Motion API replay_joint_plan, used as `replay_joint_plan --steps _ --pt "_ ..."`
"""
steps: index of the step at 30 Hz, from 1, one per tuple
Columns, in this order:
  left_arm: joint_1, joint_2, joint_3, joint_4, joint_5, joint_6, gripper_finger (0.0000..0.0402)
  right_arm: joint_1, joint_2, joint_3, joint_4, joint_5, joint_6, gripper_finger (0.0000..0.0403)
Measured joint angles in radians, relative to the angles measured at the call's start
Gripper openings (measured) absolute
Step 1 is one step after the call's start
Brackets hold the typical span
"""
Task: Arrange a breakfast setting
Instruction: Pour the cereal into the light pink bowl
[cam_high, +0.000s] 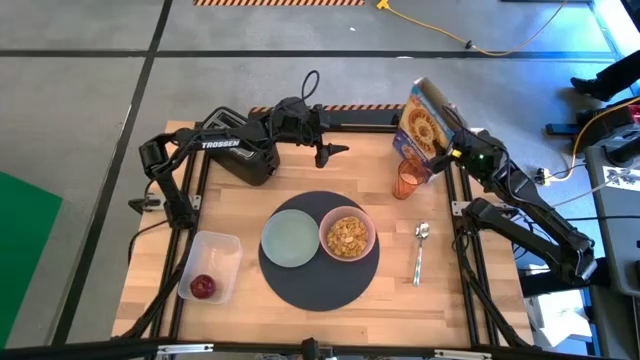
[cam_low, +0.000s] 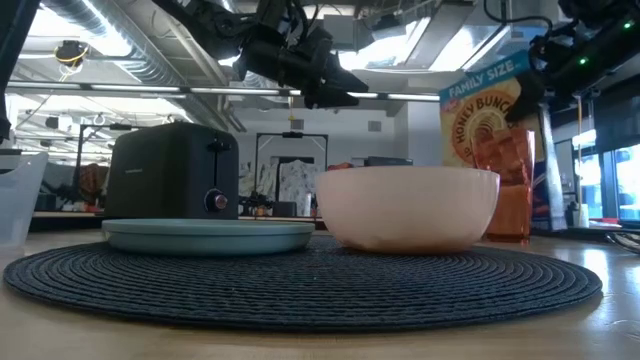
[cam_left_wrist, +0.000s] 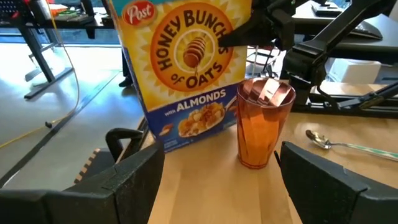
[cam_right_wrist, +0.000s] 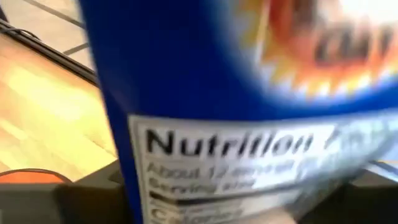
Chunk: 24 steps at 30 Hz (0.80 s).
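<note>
A round dark grey mat (cam_high: 320, 268) lies mid-table with a pale green plate (cam_high: 289, 240) and a pink bowl (cam_high: 347, 237) of cereal resting on it. An orange cup (cam_high: 408, 180) stands at the far right, and a metal spoon (cam_high: 420, 250) lies right of the mat. A small red fruit (cam_high: 203, 287) sits in a clear tub (cam_high: 222, 255). My right gripper (cam_high: 453, 150) is opening around a cereal box (cam_high: 424, 120) behind the cup. My left gripper (cam_high: 335, 152) hangs open and empty above the far middle, facing the cup (cam_left_wrist: 264, 124). No toast slice shows. My right gripper is letting go of the cereal box between its two fingers at the narrow side panel with the nutrition print (cam_right_wrist: 217, 146), in the box's upper part (cam_left_wrist: 239, 37). It comes roughly level from the table's right. The box stands tilted; whether its bottom touches the table I cannot tell.
A black toaster (cam_high: 243, 155) stands at the far left under my left arm. The tub sits at the near left corner. Bare wood shows between the mat and the far edge (cam_high: 350, 170), and near the spoon.
</note>
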Motion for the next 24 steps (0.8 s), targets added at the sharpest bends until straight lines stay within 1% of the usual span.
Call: replay_joint_plan --steps 3,6,8,12,16,19,24 --pt "0.0 0.0 0.0 0.0 0.0 0.0 0.0305 0.0 0.0 0.0 -0.015 0.004 0.045 0.0296" --pt "0.0 0.0 0.0 0.0 0.0 0.0 0.0305 0.0 -0.002 0.0 -0.015 -0.014 0.055 0.0296" --pt "0.0 0.0 0.0 0.0 0.0 0.0 0.0305 0.0 -0.003 0.004 -0.012 -0.036 0.028 0.0295" --pt "0.0 0.0 0.0 -0.002 0.0 -0.002 0.0305 0.0 -0.003 0.034 -0.019 -0.045 -0.029 0.0299" --pt "0.0 0.0 0.0 -0.017 0.0 -0.002 0.0305 0.001 -0.003 0.092 -0.038 -0.061 -0.053 0.0315" --pt "0.0 0.0 0.0 -0.018 0.0 -0.002 0.0305 0.001 -0.002 0.143 -0.044 -0.092 -0.073 0.0327" --pt "0.0 -0.005 0.0 -0.021 0.0 -0.019 0.0305 0.001 -0.003 0.244 -0.045 -0.16 -0.073 0.0332"
